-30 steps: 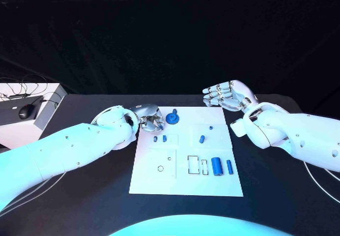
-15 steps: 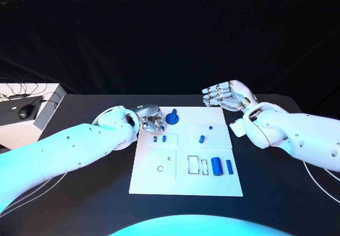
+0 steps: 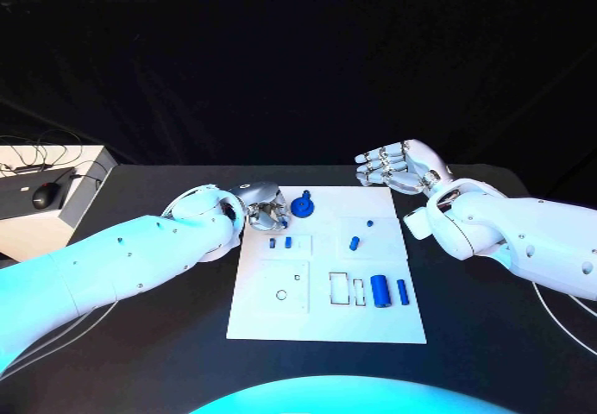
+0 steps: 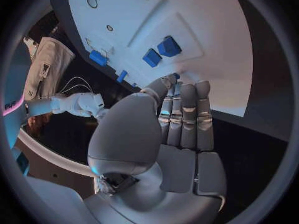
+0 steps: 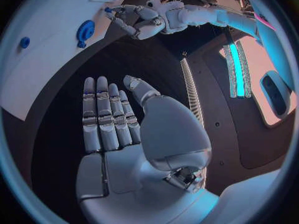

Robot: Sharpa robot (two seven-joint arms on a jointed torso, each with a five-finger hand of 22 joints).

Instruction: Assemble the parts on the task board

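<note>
At the far left of the table (image 3: 149, 362) we see a white box (image 3: 50, 207) with a dark mouse on it. Moving right, our left hand (image 3: 265, 210) sits at the upper left corner of the task board (image 3: 326, 323), fingers curled and pressed together, holding nothing; in the left wrist view the fingertips (image 4: 185, 92) hang over the board's edge near two small blue parts (image 4: 160, 52). Just beside that hand stands a round blue part (image 3: 303, 207). Further along the board lie two small blue pieces (image 3: 281, 243), then another pair (image 3: 360, 239), and lower down two blue cylinders (image 3: 389, 292) side by side. At the right, our right hand (image 3: 396, 168) is raised off the board's upper right corner, fingers straight and side by side, empty
</note>
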